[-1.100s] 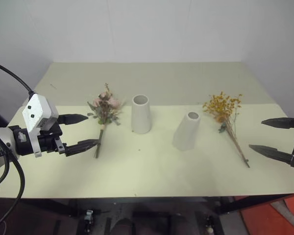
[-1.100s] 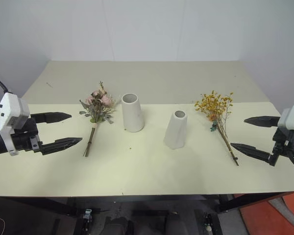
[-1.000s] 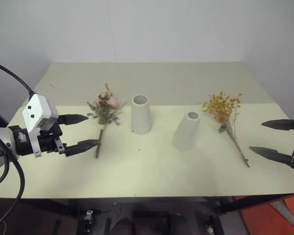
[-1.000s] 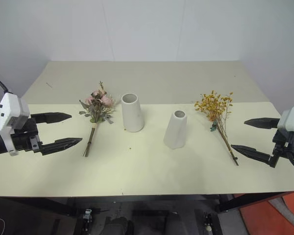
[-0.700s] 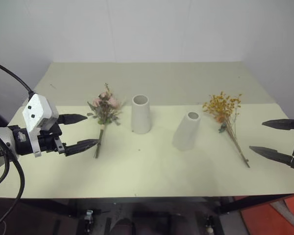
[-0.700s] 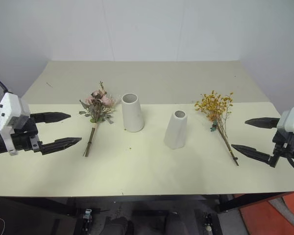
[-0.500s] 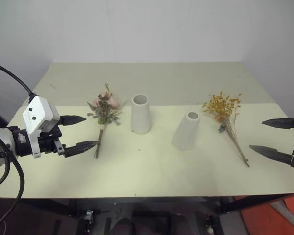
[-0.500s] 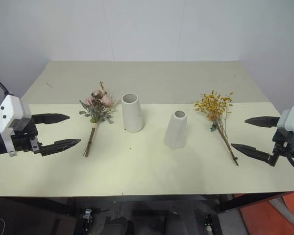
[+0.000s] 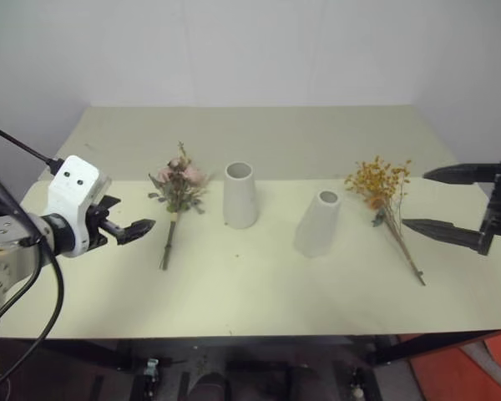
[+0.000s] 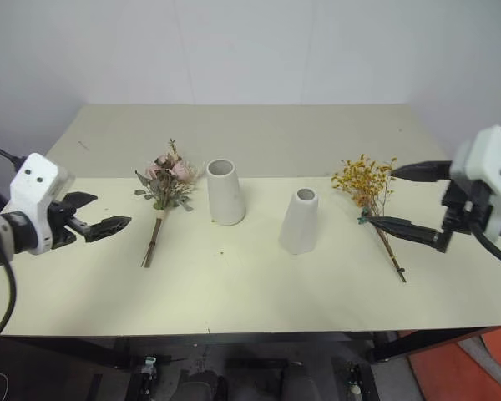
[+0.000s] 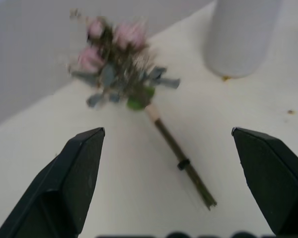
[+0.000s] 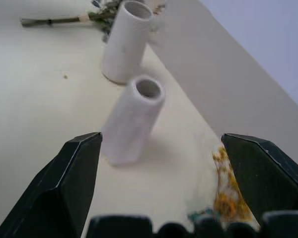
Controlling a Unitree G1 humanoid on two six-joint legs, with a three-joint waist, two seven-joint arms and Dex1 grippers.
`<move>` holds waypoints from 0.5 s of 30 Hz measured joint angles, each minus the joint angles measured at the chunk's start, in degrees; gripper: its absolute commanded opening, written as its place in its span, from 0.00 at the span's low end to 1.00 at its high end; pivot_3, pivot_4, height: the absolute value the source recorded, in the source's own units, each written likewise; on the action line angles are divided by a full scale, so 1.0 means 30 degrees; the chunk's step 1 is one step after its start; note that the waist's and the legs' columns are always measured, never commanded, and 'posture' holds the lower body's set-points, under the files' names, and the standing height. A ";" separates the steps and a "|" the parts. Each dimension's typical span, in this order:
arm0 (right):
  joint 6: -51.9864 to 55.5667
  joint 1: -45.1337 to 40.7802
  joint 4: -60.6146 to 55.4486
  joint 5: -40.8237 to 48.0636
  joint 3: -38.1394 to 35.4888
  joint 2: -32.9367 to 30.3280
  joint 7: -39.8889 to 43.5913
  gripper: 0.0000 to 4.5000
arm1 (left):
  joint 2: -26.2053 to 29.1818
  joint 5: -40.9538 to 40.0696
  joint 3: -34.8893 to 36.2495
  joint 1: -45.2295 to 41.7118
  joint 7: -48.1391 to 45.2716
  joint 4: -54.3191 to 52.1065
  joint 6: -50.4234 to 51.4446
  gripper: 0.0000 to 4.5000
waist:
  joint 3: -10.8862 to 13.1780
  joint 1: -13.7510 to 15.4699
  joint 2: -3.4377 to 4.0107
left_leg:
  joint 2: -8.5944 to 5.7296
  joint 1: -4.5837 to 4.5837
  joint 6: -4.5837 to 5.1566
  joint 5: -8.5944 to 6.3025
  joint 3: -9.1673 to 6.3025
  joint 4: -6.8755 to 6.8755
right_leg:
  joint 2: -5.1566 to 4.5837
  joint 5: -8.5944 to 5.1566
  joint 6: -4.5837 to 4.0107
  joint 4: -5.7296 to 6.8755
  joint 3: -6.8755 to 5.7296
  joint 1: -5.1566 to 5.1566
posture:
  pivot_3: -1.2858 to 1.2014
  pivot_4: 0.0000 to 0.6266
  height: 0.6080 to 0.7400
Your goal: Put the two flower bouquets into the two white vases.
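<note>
Hovering wide open and empty, left gripper (image 9: 132,227) faced the pink rose bouquet (image 9: 177,188) lying beside the taller vase (image 9: 240,195), right gripper (image 10: 390,197) spread wide over the yellow bouquet (image 10: 368,190), shorter vase (image 10: 300,220) between.

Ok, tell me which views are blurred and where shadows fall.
Left wrist view: the pink rose bouquet is soft and smeared, the vase too. Right wrist view: the yellow bouquet at the edge is blurred. Left eye view: sharp, with soft faint shadows beside both vases on the table.
</note>
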 measured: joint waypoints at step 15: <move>0.3447 -0.5994 -0.1495 0.2292 0.6248 0.1095 -0.1646 1.00 | -0.4808 0.4610 -0.7684 -0.7846 0.2525 1.0358 0.0847 0.99 | 0.0002 0.0059 -0.0046 | -0.0044 -0.0080 -0.0002 0.0000 -0.0027 0.0009 | -0.0041 0.0018 0.0008 -0.0005 -0.0003 -0.0075 | 0.52 0.24 1.00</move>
